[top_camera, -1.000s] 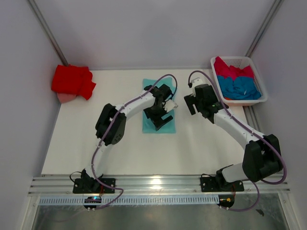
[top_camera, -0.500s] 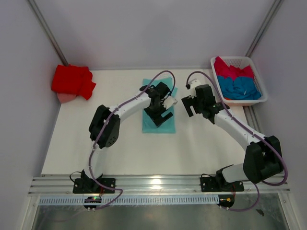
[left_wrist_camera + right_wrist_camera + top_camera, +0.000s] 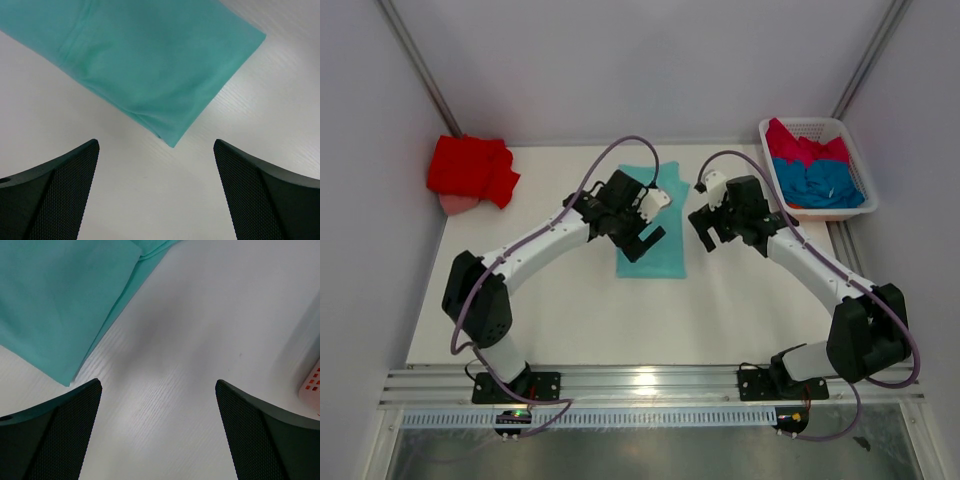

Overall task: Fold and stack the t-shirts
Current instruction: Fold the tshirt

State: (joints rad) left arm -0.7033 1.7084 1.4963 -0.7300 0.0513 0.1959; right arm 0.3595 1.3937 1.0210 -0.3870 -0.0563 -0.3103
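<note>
A mint-teal t-shirt (image 3: 660,258) lies folded into a narrow rectangle at the middle of the table. My left gripper (image 3: 646,240) hovers open over its left side, and one corner of the shirt (image 3: 150,60) shows ahead of the empty jaws (image 3: 156,192). My right gripper (image 3: 704,228) stands open just right of the shirt, over bare table (image 3: 157,435), with the shirt's edge (image 3: 60,305) at its upper left. A bright red t-shirt (image 3: 470,168) sits bunched at the back left corner. A crimson-pink t-shirt (image 3: 805,148) and a blue one (image 3: 825,183) lie in the basket.
The white slatted basket (image 3: 806,122) stands at the back right edge of the table, and its corner (image 3: 312,385) shows in the right wrist view. A pink bit (image 3: 458,204) pokes out under the red t-shirt. Grey walls close in on three sides.
The left arm's elbow swung out to the left and its gripper shifted left and back over the mint-teal t-shirt. The right gripper moved a little left toward the shirt. Both stayed open.
</note>
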